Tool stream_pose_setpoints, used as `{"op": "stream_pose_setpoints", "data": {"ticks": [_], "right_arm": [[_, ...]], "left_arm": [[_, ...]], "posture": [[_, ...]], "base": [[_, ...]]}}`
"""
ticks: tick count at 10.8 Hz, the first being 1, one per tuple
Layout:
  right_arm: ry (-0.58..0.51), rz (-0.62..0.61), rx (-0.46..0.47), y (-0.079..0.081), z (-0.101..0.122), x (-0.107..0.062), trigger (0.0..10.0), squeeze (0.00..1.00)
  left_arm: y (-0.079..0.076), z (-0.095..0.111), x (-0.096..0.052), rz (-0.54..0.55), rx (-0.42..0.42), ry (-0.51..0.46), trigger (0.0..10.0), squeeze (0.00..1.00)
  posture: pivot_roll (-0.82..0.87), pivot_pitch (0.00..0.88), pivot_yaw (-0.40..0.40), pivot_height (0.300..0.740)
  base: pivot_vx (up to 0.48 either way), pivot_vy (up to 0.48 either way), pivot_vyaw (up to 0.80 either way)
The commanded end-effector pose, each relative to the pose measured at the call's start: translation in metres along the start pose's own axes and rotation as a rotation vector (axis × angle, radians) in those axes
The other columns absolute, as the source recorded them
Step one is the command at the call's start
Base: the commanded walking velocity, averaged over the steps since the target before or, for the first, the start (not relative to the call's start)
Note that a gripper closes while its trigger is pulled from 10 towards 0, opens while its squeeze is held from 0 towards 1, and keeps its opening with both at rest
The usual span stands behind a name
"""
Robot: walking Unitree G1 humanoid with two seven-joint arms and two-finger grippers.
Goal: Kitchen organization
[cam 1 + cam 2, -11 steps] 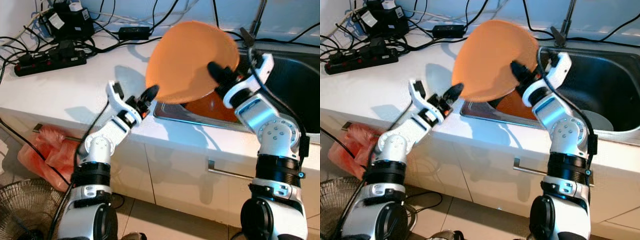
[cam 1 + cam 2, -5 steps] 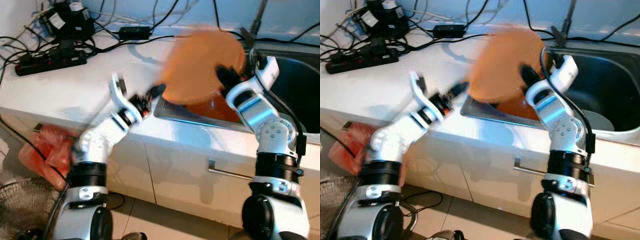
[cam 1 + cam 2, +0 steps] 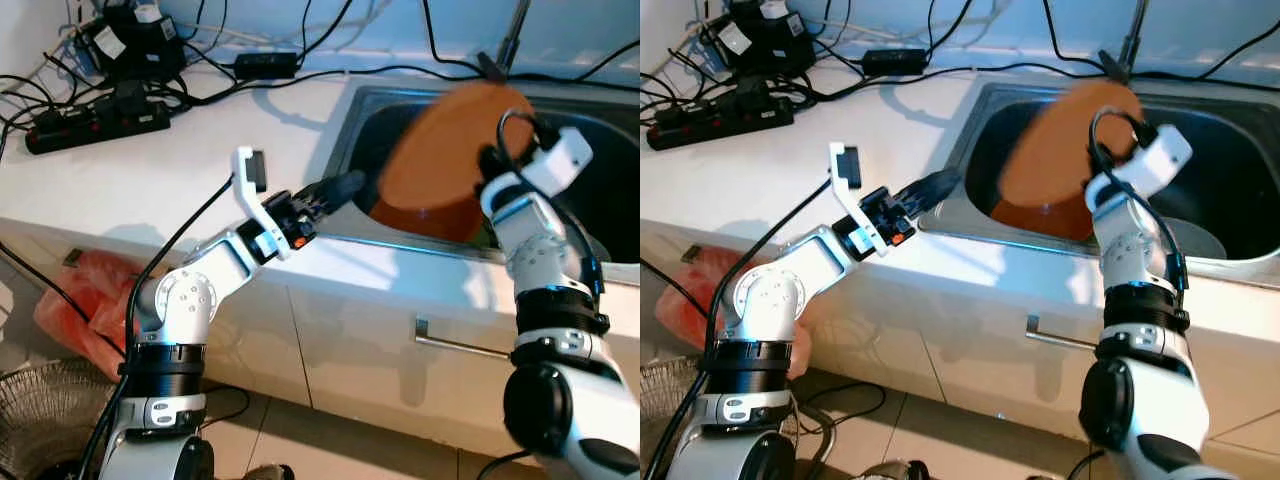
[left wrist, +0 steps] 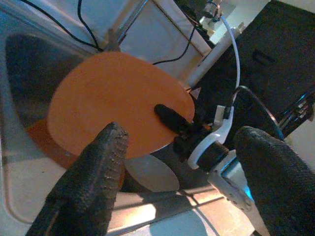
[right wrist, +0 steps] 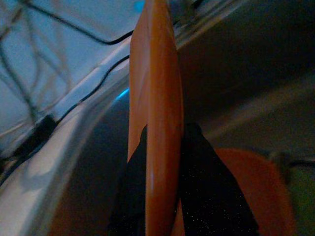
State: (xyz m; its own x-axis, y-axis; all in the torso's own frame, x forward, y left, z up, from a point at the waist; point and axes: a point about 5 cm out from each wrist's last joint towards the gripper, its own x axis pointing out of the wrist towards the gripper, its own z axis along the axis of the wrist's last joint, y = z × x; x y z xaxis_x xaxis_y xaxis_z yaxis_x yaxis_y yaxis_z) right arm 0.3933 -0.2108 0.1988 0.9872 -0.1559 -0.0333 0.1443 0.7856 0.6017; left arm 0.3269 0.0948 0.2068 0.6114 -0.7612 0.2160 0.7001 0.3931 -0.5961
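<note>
Right hand [image 5: 155, 162]: pinched tight on the rim of the orange plate [image 3: 445, 140], one finger on each face.
Orange plate: up on its edge over the sink [image 3: 600, 150], tipped back, flat face toward the left arm.
Second orange plate [image 3: 425, 215]: low in the sink, under the held one.
Right arm: bent up from below, wrist over the sink's front edge.
Left hand [image 3: 345, 187]: wide open, holding nothing, pointing across the white surface [image 3: 150, 170] at the sink.
Power strip [image 3: 95, 125]: far back on the surface, among black cables.

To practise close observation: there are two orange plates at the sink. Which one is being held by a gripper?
The upper orange plate, tilted on edge above the basin, pinched by the right gripper. The other orange plate lies in the sink.
</note>
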Motion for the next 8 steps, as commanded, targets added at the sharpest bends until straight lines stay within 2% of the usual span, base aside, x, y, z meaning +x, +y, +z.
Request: {"op": "stream_pose_setpoints", "data": {"ticks": [1, 3, 4, 5, 6, 8], "right_arm": [[-0.099, -0.018, -0.041, 0.006, 0.021, 0.005, 10.0, 0.00], [-0.077, -0.089, -0.137, -0.007, 0.014, 0.007, 10.0, 0.00], [-0.062, -0.109, -0.154, -0.013, 0.009, 0.008, 10.0, 0.12], [-0.056, -0.129, -0.167, -0.018, 0.007, 0.008, 10.0, 1.00], [-0.055, -0.136, -0.175, -0.019, 0.003, 0.008, 10.0, 1.00], [-0.036, -0.137, -0.171, -0.020, -0.006, 0.007, 10.0, 1.00]], "left_arm": [[0.000, -0.001, -0.005, 0.013, 0.018, 0.026, 10.0, 1.00], [0.004, -0.005, -0.009, 0.043, 0.050, 0.066, 10.0, 1.00], [0.008, -0.010, -0.012, 0.071, 0.089, 0.112, 10.0, 1.00], [0.012, -0.014, -0.015, 0.104, 0.162, 0.167, 10.0, 1.00], [0.019, -0.009, -0.016, 0.171, 0.374, 0.235, 10.0, 0.94], [0.021, -0.001, -0.016, 0.191, 0.433, 0.240, 10.0, 0.91]], "posture": [[0.09, 0.080, 0.095, 0.740], [0.10, 0.083, 0.092, 0.740], [0.10, 0.085, 0.093, 0.740], [0.10, 0.086, 0.096, 0.740], [0.11, 0.089, 0.099, 0.740], [0.11, 0.093, 0.103, 0.740]], "base": [[0.000, 0.000, 0.00], [0.000, 0.000, 0.00], [0.000, 0.000, 0.00], [0.000, 0.000, 0.00], [0.000, 0.000, 0.00], [0.000, 0.000, 0.00]]}}
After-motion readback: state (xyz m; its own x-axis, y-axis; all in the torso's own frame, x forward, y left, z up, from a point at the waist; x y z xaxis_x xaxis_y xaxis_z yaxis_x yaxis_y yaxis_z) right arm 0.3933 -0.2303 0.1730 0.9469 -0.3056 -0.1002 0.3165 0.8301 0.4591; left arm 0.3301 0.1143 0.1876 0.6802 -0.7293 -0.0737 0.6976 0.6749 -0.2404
